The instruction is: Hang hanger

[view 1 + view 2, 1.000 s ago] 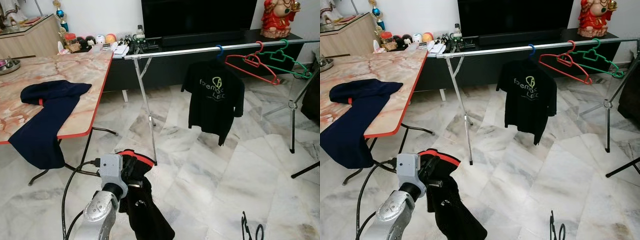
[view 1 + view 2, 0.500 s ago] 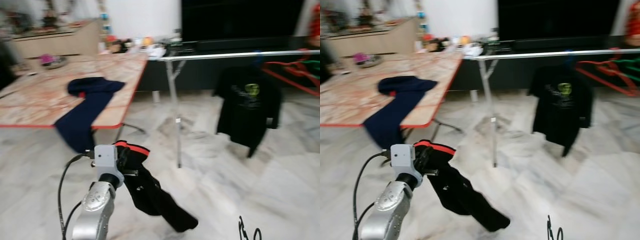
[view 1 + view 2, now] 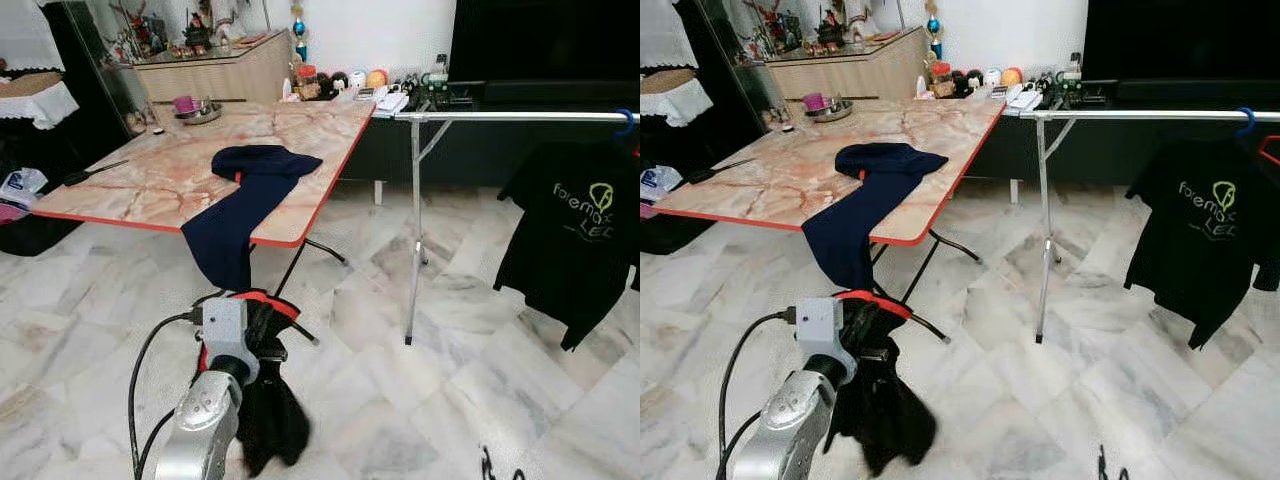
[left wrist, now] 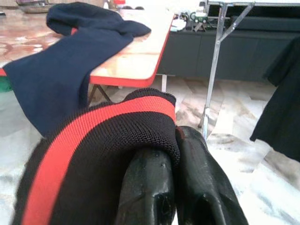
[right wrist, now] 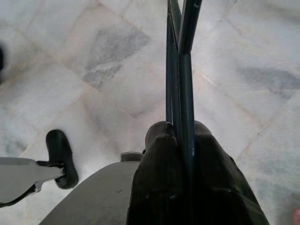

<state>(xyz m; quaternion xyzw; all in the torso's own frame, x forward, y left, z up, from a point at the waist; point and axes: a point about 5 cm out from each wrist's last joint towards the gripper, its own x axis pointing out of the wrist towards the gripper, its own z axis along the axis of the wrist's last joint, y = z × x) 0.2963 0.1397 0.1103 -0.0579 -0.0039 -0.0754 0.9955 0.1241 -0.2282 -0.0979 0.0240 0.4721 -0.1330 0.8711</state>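
Note:
My left gripper (image 4: 174, 140) is shut on a black garment with a red band (image 4: 98, 140), which droops from the fingers toward the marble floor low in the left eye view (image 3: 262, 400). My right gripper (image 5: 180, 131) is shut on a thin dark hanger (image 5: 180, 56), held low over the floor; its tip pokes up at the bottom edge (image 3: 490, 462). The silver clothes rail (image 3: 510, 117) runs off to the right, ahead of me. On it hangs a black printed T-shirt (image 3: 575, 240) from a blue hook (image 3: 626, 118).
A marble-topped folding table with a red edge (image 3: 150, 180) stands ahead on the left, a navy garment (image 3: 240, 205) draped over its near edge. The rail's leg (image 3: 412, 250) stands beside it. A dark TV cabinet (image 3: 470, 150) lines the back wall.
My view has swung left, so the table now sits left of centre and the rail at the right. The garment in my left gripper hangs more bunched and straight down than before.

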